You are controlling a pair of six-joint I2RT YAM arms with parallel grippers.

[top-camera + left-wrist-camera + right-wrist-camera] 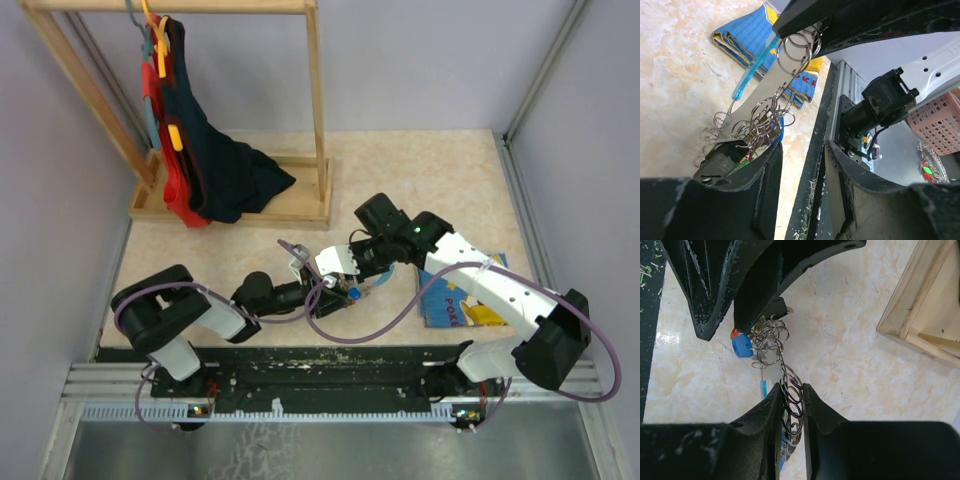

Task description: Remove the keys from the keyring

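At frame centre in the top view, both end effectors meet over the bench (420, 180). The right end effector (791, 390) is clamped on the keyring (790, 376). The left end effector (802, 150) shows a gap, and I cannot tell whether it grips the keys (742, 346). Procedure: I would hold the chain taut, then work one key along its ring's split. In the right wrist view the long axis runs from bottom centre to upper left, keys uppermost.
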